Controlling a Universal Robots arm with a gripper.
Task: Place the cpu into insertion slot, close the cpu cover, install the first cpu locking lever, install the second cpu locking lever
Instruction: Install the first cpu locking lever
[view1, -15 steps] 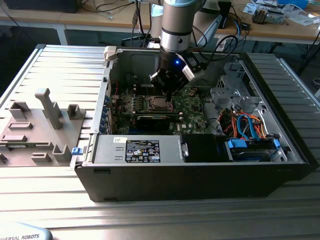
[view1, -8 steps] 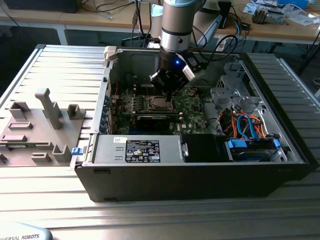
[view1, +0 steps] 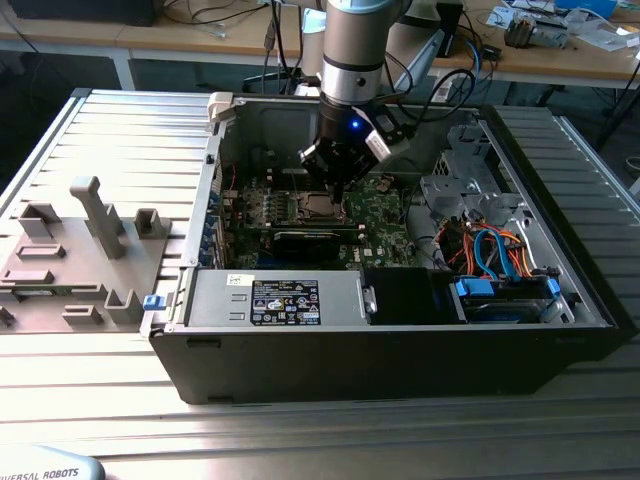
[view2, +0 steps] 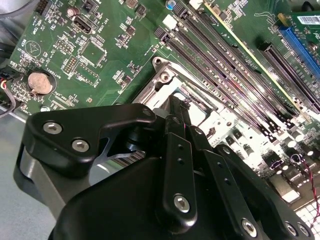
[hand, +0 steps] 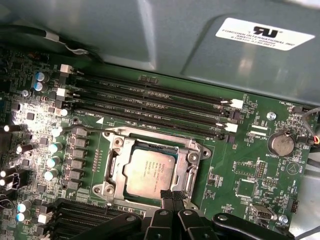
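The cpu (hand: 150, 172), a small silver-grey square, lies flat in the insertion slot (view1: 322, 208) on the green motherboard (hand: 250, 170). The silvery cpu cover (hand: 192, 156) lies down around the chip as a frame, and one of its corners is visible in the second wrist view (view2: 165, 77). My gripper (hand: 172, 195) hangs just above the socket's edge with its black fingers pressed together, and nothing can be seen between them. In the second wrist view the gripper (view2: 177, 102) hides most of the socket. In the exterior view the gripper (view1: 335, 185) reaches down into the open computer case.
Black memory slots (hand: 150, 100) run beside the socket, below the grey case wall (hand: 150, 35). A coin battery (hand: 281, 143) and capacitors (hand: 52, 160) stand nearby. A long black expansion card (view1: 310, 240), power supply (view1: 280, 300), cabled drive cage (view1: 490, 250) and grey fixture (view1: 90, 240) surround it.
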